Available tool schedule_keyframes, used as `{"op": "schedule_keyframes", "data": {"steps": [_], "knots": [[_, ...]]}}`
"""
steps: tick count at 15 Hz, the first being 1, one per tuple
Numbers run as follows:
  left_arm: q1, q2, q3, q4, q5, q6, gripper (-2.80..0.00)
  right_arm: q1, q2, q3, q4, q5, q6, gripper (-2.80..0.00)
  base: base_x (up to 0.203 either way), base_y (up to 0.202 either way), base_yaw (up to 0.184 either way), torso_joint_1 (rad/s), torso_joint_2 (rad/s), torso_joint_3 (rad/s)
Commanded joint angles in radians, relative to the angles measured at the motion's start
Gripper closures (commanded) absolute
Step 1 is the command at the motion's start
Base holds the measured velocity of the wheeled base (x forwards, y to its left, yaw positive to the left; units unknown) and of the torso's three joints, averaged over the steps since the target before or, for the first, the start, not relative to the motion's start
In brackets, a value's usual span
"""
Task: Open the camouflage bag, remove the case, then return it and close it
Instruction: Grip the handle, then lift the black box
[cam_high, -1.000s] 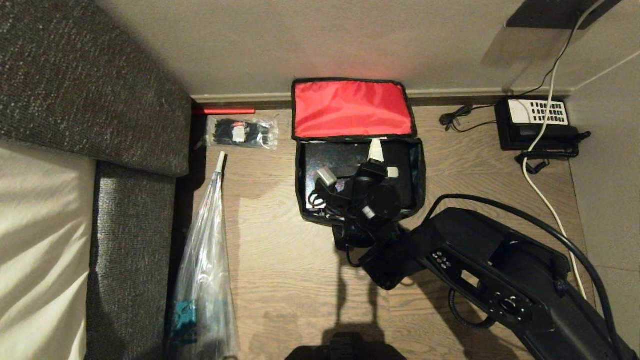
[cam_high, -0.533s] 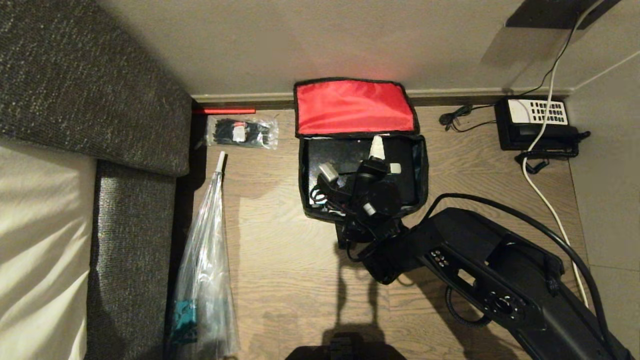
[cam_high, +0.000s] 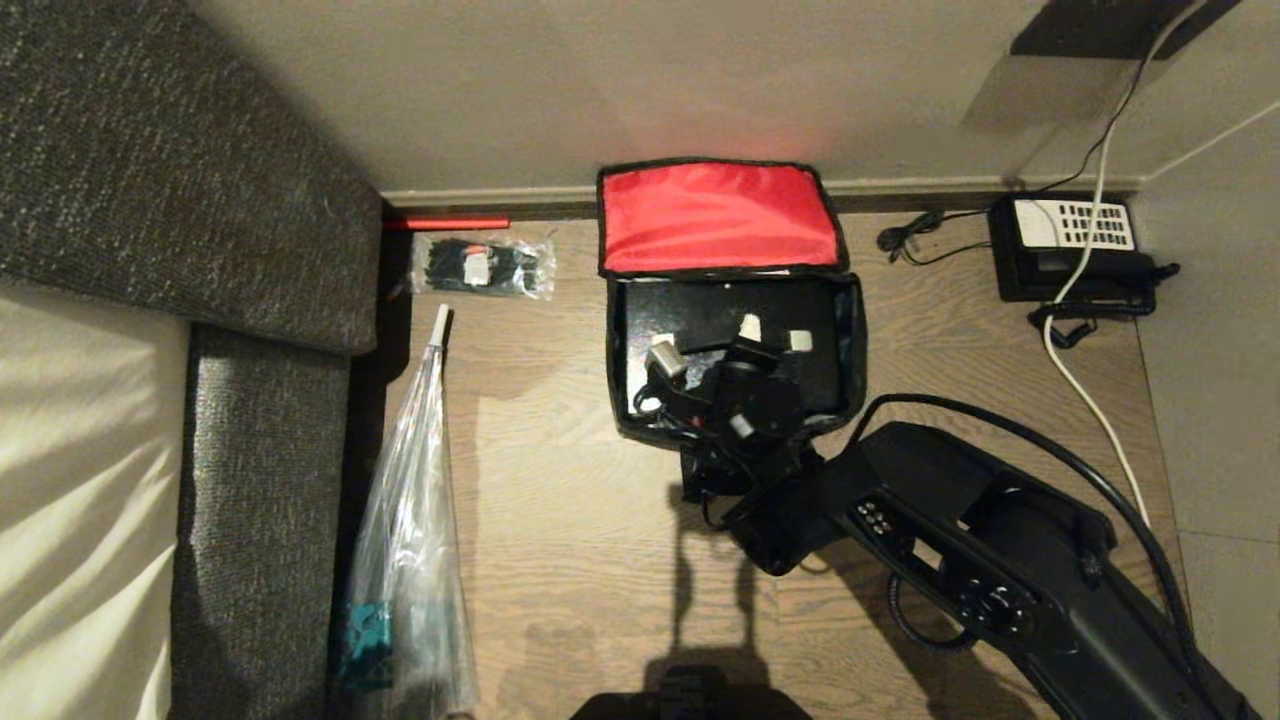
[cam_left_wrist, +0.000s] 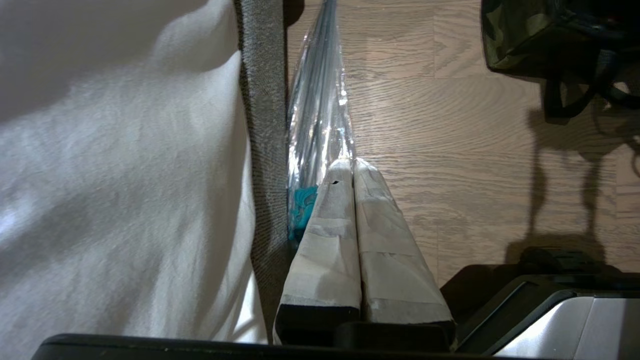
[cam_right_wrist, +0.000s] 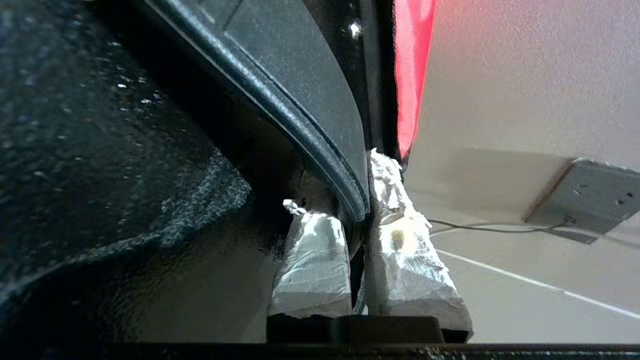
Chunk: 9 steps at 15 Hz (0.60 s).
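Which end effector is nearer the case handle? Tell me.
Right. The right end effector is clamped on the case handle inside the camouflage bag; the left end effector hangs by the sofa.

The right hand (cam_high: 750, 335) and its wrist cover the near middle of the case (cam_high: 720, 310), hiding the handle's middle and the bag's near wall. In the right wrist view the case (cam_right_wrist: 100, 125) fills the left part of the frame so closely that only part of its outline shows. The camouflage bag (cam_left_wrist: 520, 40) is cut off at the left wrist view's edge, and the contents of the small plastic packet (cam_high: 485, 265) are too small to identify.
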Motion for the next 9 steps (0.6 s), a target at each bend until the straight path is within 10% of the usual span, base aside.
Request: {"op": "schedule_keyframes", "data": {"steps": [1,9], "knots": [[0.001,-0.003,0.000,0.001,0.000,0.001,0.00,0.003,0.014,0.003,-0.015,0.007,-0.003,0.00,0.000,0.000,0.000,0.000,0.00,0.000],[0.001,0.003,0.000,0.001,0.000,0.001,0.00,0.035,-0.047,0.070,-0.015,0.002,0.000,0.00,0.000,0.000,0.000,0.000,0.00,0.000]]}}
